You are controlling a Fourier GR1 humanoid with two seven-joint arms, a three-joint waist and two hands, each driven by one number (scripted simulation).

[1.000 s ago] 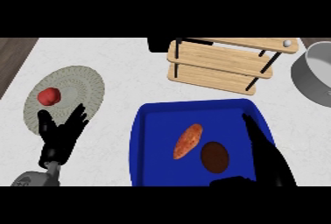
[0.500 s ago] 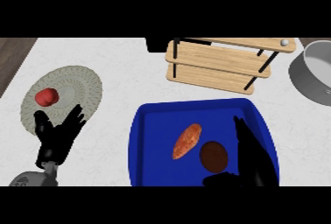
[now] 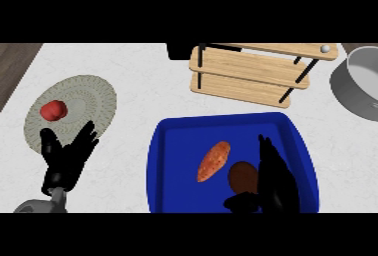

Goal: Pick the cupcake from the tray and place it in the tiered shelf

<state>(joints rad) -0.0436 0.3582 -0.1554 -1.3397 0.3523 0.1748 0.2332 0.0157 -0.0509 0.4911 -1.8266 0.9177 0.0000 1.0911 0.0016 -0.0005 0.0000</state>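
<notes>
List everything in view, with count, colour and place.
tray: one, blue, lower centre-right of the counter
cupcake: one, dark brown, on the tray beside the right hand
sweet potato: one, orange, on the tray, left of the cupcake
tiered shelf: one, light wood with black posts, top centre
plate: one, grey-green, left
apple: one, red, on the plate
pot: one, grey, right edge
left hand: black, open, resting lower left
right hand: black, open, over the tray

On the surface, the tray lies near right, holding the cupcake; the tiered shelf stands far behind it, the plate left.
</notes>
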